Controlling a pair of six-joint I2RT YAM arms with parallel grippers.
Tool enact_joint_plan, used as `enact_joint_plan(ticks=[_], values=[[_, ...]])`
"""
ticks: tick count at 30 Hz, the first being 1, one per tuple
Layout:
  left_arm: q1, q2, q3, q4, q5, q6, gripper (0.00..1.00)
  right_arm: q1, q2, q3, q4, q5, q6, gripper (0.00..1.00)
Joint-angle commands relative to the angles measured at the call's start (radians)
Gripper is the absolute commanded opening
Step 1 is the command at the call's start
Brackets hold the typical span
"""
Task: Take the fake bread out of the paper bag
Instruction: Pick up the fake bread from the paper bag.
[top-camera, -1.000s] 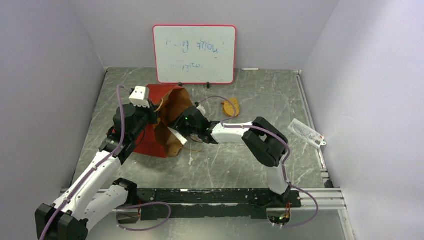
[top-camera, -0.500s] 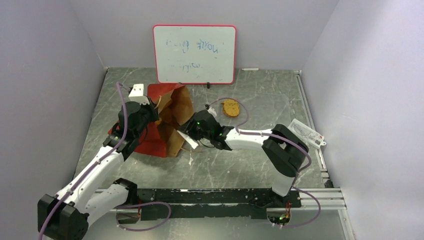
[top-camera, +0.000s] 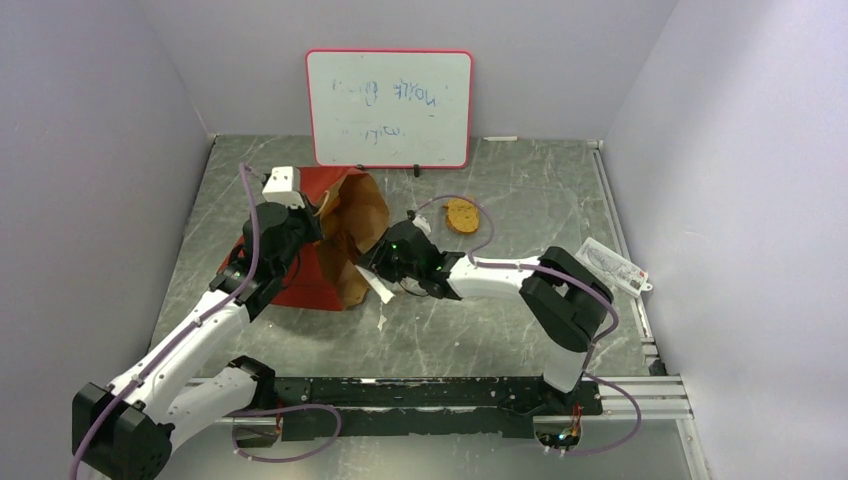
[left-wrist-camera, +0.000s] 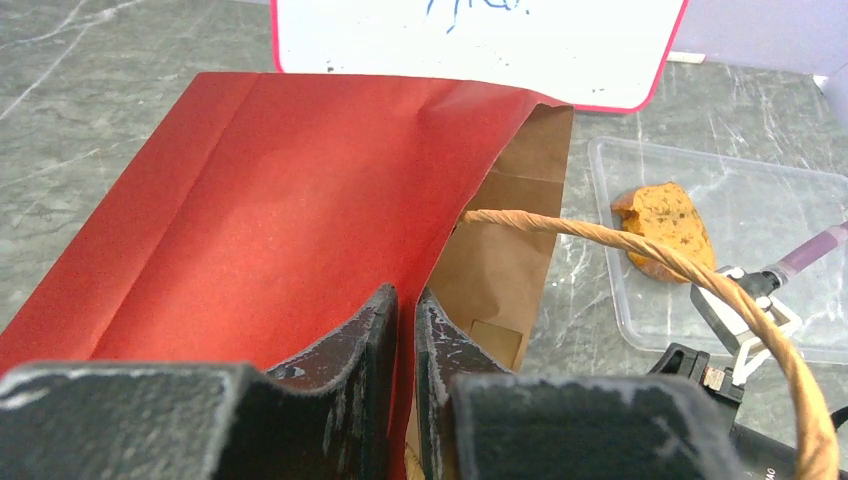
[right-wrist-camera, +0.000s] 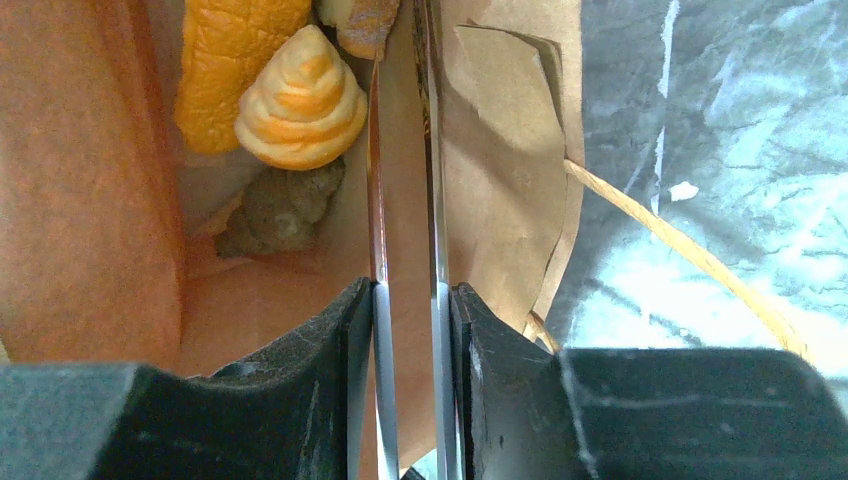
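The paper bag (top-camera: 325, 262) lies on its side, red outside and brown inside, mouth facing right. My left gripper (left-wrist-camera: 405, 300) is shut on the bag's upper rim (left-wrist-camera: 440, 240). My right gripper (right-wrist-camera: 410, 292) is shut on metal tongs (right-wrist-camera: 378, 180), whose two blades reach into the bag's mouth. Inside lie fake bread pieces: a long orange loaf (right-wrist-camera: 236, 62), a cream swirl roll (right-wrist-camera: 303, 102) and a dark brownish lump (right-wrist-camera: 285, 205). The tong tips sit by a brown piece (right-wrist-camera: 365, 25) at the frame's top. A round brown slice (top-camera: 461, 215) lies outside the bag.
The slice rests in a clear plastic tray (left-wrist-camera: 770, 205). A twisted paper handle (left-wrist-camera: 700, 285) loops from the bag's mouth. A red-framed whiteboard (top-camera: 389, 108) stands at the back wall. A flat plastic packet (top-camera: 612, 265) lies at the right edge.
My right arm has pulled to the right, so the tongs sit nearer the bag's mouth. The left gripper has barely moved, and the bag sits much as before.
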Motion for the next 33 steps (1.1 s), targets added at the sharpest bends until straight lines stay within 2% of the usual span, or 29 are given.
enact_joint_plan(ticks=[1,7,16,33], values=[[-0.012,-0.032,0.030,0.000,-0.040,0.006,0.07,-0.001,-0.024,-0.036,0.081,-0.011,0.020,0.17],[-0.012,-0.037,0.020,0.005,-0.030,0.015,0.07,-0.001,-0.078,-0.097,0.111,-0.010,0.036,0.28],[-0.013,-0.028,0.016,0.013,-0.011,0.027,0.07,-0.001,-0.039,-0.053,0.130,-0.041,0.039,0.43],[-0.015,-0.037,0.018,0.016,0.026,0.054,0.07,-0.016,0.122,0.136,0.076,-0.095,0.047,0.44]])
